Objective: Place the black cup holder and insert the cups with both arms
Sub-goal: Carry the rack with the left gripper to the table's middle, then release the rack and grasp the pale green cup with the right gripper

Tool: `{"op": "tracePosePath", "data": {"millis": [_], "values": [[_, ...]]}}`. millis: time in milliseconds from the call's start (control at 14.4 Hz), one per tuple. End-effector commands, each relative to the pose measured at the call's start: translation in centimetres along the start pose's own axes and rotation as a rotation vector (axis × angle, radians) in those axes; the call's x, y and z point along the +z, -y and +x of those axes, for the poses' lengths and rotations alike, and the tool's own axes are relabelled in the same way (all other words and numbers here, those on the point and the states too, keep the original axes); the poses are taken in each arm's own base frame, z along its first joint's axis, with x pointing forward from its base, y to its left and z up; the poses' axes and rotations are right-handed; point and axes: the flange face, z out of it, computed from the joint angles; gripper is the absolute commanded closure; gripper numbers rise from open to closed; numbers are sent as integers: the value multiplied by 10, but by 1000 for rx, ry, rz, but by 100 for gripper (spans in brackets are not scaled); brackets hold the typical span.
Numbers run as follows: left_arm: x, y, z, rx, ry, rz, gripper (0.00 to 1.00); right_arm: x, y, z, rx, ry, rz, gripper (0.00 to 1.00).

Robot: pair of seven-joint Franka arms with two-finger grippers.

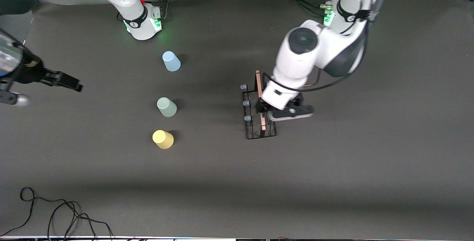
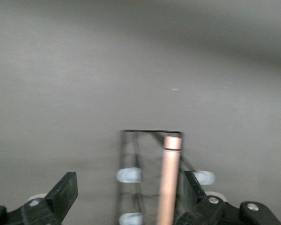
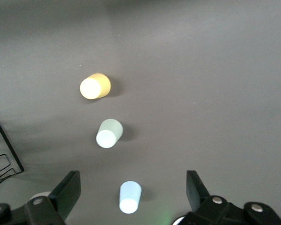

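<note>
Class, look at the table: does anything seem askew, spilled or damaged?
Nothing stands out. The blue cup, green cup and yellow cup stand upside down in a row, and the black cup holder stands upright under the open left claw.

Evenly, softly lit from above, with faint shadows beside the cups (image 1: 167, 107), green base glow, and motion blur smearing the black cup holder (image 2: 150, 180) in the left wrist view.

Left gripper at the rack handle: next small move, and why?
Probably pull away, still open, to leave the wooden handle in the holder. The left gripper is open at the black cup holder, but the handle sits against one finger. The right gripper is moving, open, beside the cups.
</note>
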Motion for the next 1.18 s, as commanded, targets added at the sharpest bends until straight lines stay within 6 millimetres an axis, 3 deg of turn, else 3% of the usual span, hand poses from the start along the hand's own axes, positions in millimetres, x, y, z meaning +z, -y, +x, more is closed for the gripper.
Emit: {"op": "tracePosePath", "data": {"millis": [0,138,415,554,692,831,1108], "values": [[-22,59,31,65,41,62,0,27,37,-7,37,2,-9,0],[-41,111,60,112,45,73,0,60,52,-13,45,-7,-8,0],[-77,192,85,193,78,93,0,122,81,-25,51,-8,-15,0],[-95,228,98,236,58,89,0,164,88,-33,71,-9,-15,0],[-105,249,105,250,46,89,0,208,99,-48,54,-35,-4,0],[-117,275,108,237,46,94,0,250,95,-55,66,-62,11,0],[-132,317,110,255,65,108,0,317,99,-68,75,-75,14,0]]}}
